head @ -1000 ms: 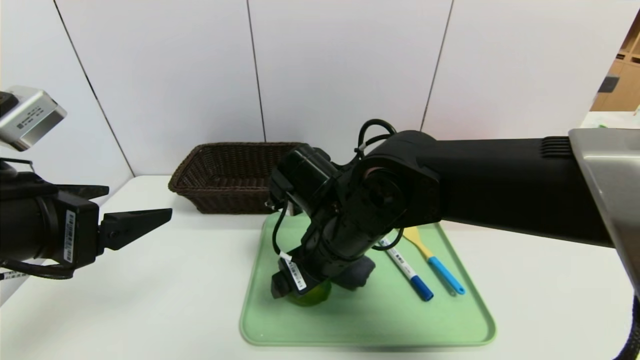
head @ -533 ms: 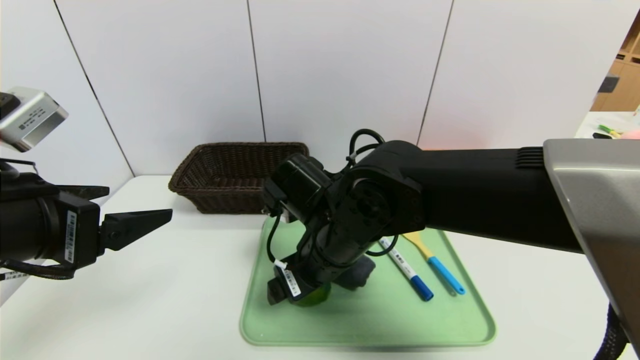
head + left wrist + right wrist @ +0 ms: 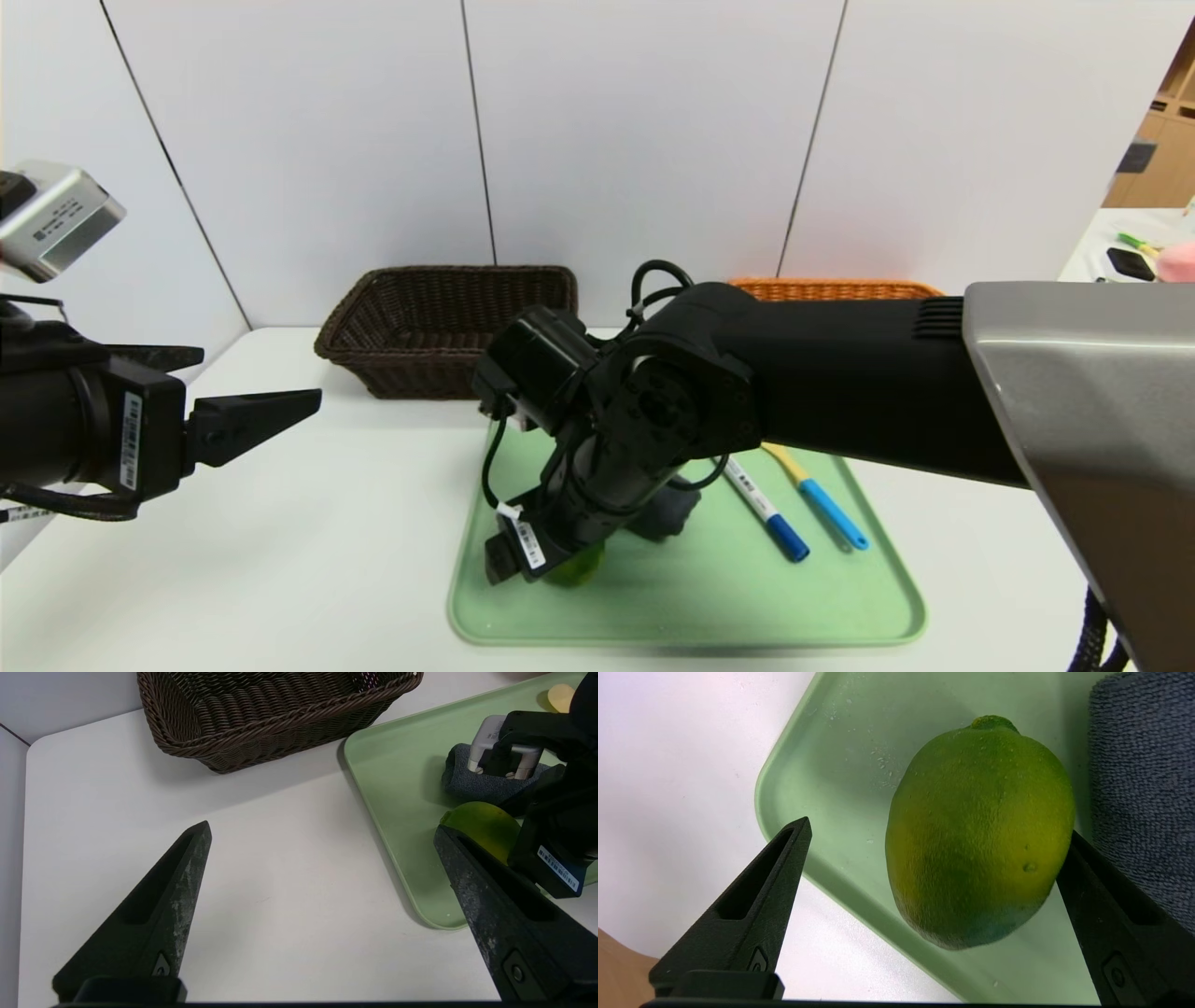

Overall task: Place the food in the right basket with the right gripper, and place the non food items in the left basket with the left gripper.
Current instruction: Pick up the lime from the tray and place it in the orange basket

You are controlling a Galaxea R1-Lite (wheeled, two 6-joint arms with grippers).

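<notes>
lime (image 3: 980, 835) sits on the tray (image 3: 747, 621), near its front left corner, with the towel (image 3: 1143, 788) just beside it on the tray's inner side. over the tray, the right gripper (image 3: 941, 828) has shifted a little further toward that corner in the last second, and its jaws are spread, one to each side of the lime, pinching nothing. that shift has uncovered part of the orange basket (image 3: 831, 289) behind the tray. the move looks like lining up for a grasp, so closing on the lime probably comes next. the lime's long axis runs from its stem nub to its rounded far end, roughly along the gap between the jaws, the nub pointing away from the gripper's base. left of the tray, the left gripper (image 3: 322, 828) waits, jaws spread and holding nothing.
</notes>
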